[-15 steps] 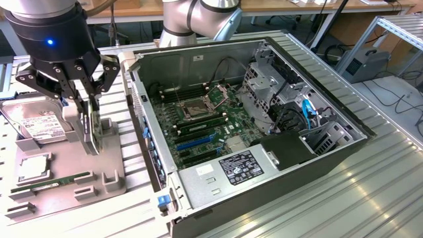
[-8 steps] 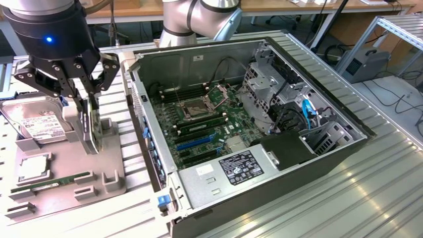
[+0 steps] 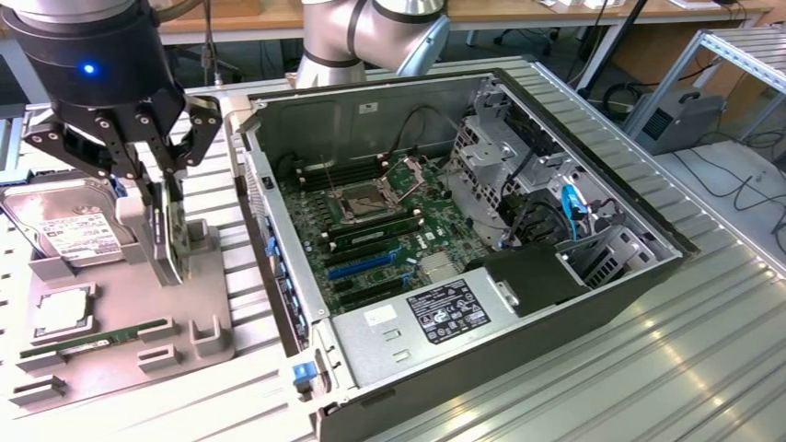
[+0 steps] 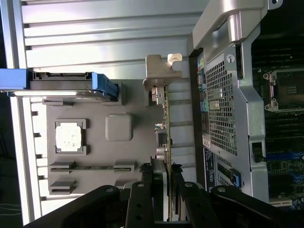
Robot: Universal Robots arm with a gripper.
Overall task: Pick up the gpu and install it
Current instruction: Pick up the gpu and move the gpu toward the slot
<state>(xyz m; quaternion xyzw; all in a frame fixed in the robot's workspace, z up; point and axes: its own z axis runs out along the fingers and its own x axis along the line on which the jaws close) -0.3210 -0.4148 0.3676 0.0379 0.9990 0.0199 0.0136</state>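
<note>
The gpu [image 3: 165, 241] stands on its edge over the grey holder tray [image 3: 212, 293] at the exterior view's left, beside the open computer case [image 3: 368, 109]. My gripper [image 3: 153, 189] reaches down from above and is shut on the card's upper edge. In the wrist view the gpu [image 4: 166, 118] is edge-on, its silver bracket [image 4: 160, 72] at the far end. One finger [image 4: 147, 176] presses each side of it, so my gripper [image 4: 161, 175] is shut on the card. Whether the card's lower edge still rests in the tray I cannot tell.
On the tray lie a silver hard drive [image 3: 68, 230], a CPU [image 3: 62, 313] and a green memory stick [image 3: 96, 337]. The case's motherboard [image 3: 368, 241] lies exposed, its blue expansion slots [image 3: 359, 265] near the case's rear wall [image 4: 228, 99]. A ribbed metal table [image 3: 639, 368] surrounds everything.
</note>
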